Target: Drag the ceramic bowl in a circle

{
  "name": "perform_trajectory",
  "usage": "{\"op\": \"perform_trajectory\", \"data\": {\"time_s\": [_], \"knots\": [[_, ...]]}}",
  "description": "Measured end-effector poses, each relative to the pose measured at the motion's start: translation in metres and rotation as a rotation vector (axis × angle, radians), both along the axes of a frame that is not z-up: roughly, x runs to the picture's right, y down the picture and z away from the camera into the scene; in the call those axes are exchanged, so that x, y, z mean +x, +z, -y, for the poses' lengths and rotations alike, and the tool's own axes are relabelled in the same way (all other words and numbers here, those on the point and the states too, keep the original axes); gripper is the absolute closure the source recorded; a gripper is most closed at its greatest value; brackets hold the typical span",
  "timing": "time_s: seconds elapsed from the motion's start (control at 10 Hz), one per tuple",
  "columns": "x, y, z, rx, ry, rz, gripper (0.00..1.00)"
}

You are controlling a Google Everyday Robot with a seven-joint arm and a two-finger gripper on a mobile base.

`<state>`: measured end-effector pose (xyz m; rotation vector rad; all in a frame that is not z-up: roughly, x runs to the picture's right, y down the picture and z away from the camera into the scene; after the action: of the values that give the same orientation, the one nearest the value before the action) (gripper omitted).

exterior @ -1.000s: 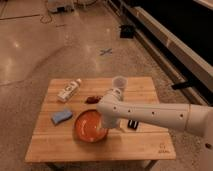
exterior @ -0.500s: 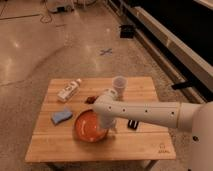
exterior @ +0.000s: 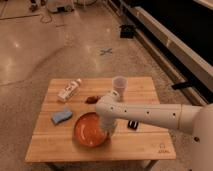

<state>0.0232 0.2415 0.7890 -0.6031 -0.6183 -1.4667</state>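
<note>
The ceramic bowl (exterior: 90,129) is a wide, shallow orange-red dish on the wooden table (exterior: 145,145), left of centre toward the front. My white arm reaches in from the right, and my gripper (exterior: 107,128) points down at the bowl's right rim. The wrist hides the contact with the rim.
A translucent whitish cup (exterior: 119,85) stands behind the arm. A blue sponge (exterior: 61,116) lies left of the bowl. A white bottle (exterior: 69,90) lies at the back left. A small brown item (exterior: 91,99) sits behind the bowl. A small black object (exterior: 133,124) lies under the arm.
The arm has lowered slightly at the bowl's right rim. The bowl has shifted a little toward the front left.
</note>
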Motion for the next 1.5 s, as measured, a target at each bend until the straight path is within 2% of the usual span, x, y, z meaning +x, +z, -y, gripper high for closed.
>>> {"op": "perform_trajectory", "data": {"time_s": [0.1, 0.2, 0.4, 0.6, 0.7, 0.9, 1.2, 1.5], "knots": [[0.011, 0.003, 0.003, 0.003, 0.000, -0.004, 0.75], [0.013, 0.000, 0.003, -0.004, 0.009, -0.012, 0.72], [0.025, -0.009, 0.007, 0.015, 0.019, -0.010, 0.72], [0.015, -0.003, 0.005, 0.023, 0.013, 0.004, 0.72], [0.002, -0.006, 0.002, 0.023, 0.007, -0.001, 0.72], [0.001, -0.011, 0.000, 0.024, 0.019, -0.001, 0.72], [0.027, -0.014, 0.007, 0.031, 0.011, 0.000, 0.72], [0.012, -0.005, 0.006, 0.026, 0.029, -0.001, 0.72]]}}
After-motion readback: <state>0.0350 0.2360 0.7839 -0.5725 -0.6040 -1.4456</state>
